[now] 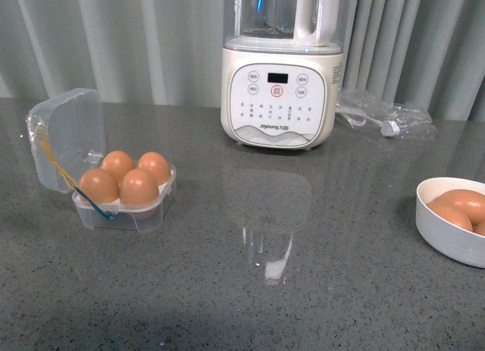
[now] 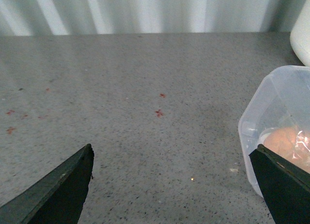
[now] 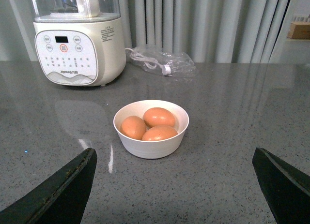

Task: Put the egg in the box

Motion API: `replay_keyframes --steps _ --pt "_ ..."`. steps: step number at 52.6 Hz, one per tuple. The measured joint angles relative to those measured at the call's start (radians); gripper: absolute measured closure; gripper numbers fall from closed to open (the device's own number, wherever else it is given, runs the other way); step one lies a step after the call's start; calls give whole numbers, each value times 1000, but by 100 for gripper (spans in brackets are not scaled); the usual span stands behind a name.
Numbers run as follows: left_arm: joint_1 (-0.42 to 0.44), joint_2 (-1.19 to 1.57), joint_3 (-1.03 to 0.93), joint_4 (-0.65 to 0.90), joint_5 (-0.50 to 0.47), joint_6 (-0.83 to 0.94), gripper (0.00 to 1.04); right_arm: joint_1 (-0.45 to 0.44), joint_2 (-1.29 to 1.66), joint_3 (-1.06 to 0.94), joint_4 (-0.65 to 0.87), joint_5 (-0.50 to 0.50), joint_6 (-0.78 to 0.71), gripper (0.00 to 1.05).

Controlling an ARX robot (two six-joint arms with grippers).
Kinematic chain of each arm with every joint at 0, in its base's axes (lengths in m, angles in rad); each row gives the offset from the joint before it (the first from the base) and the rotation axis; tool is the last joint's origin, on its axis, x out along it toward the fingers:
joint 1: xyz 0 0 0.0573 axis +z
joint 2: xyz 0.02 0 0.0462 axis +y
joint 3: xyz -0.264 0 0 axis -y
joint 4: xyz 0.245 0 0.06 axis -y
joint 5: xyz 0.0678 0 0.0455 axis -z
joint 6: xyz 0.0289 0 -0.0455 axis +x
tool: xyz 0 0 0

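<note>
The cream-white kitchen appliance at 12 o'clock on the grey speckled table reads "Joyoung" under its button panel. The left pincer and the right pincer both gape wide, gripping and touching nothing. At 9 o'clock the small clear plastic box, lid up, holds four orange-brown eggs, one per slot; further eggs lie in the round white bowl at 4 o'clock.

the cream blender, at 12 o'clock in the front view, carries the only readable mark: the brand "joyoung", printed low on its control panel, at 6 o'clock from the red-ringed button. the small button labels are too tiny to read.
</note>
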Motion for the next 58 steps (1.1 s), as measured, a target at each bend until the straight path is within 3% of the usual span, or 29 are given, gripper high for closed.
replay_keyframes --steps 27,58 --pt "-65 251 211 -45 -26 27 7 0 0 0 0 0 0 7" --pt "-282 247 200 -46 -99 56 7 0 0 0 0 0 0 7"
